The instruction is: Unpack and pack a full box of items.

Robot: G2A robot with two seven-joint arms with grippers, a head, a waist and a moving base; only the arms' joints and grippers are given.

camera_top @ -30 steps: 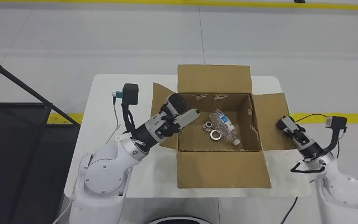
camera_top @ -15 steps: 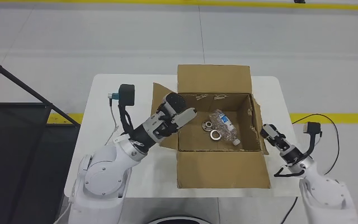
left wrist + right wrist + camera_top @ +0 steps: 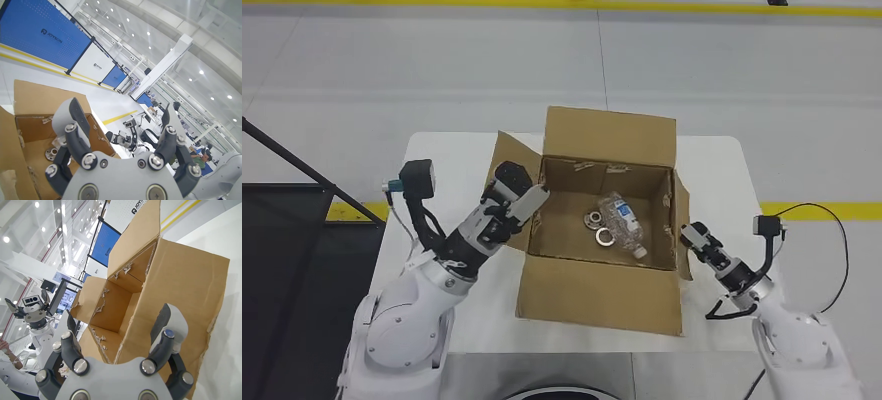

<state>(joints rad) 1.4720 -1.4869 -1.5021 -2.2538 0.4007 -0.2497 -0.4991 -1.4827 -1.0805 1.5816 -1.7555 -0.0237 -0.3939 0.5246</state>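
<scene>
An open cardboard box (image 3: 597, 295) stands mid-table, turned slightly. Inside lie a clear plastic bottle (image 3: 625, 222) and two metal rings (image 3: 599, 228); one ring (image 3: 51, 152) shows past my left fingers. My left gripper (image 3: 525, 200) hovers open and empty at the box's left wall, over its rim (image 3: 121, 113). My right gripper (image 3: 692, 238) is open at the box's right wall. In the right wrist view (image 3: 117, 321), its fingers stand either side of that wall's top edge (image 3: 140, 306), not closed on it.
The back flap (image 3: 612, 135) stands up and the left flap (image 3: 510, 160) leans outward. The right flap (image 3: 189, 294) hangs down the side. Bare white table (image 3: 442, 160) lies left of the box, with a narrower strip (image 3: 712, 170) to its right.
The box has slid left and turned a little. My right gripper came in from the table's right side to the box's right wall. My left arm drew back leftward.
</scene>
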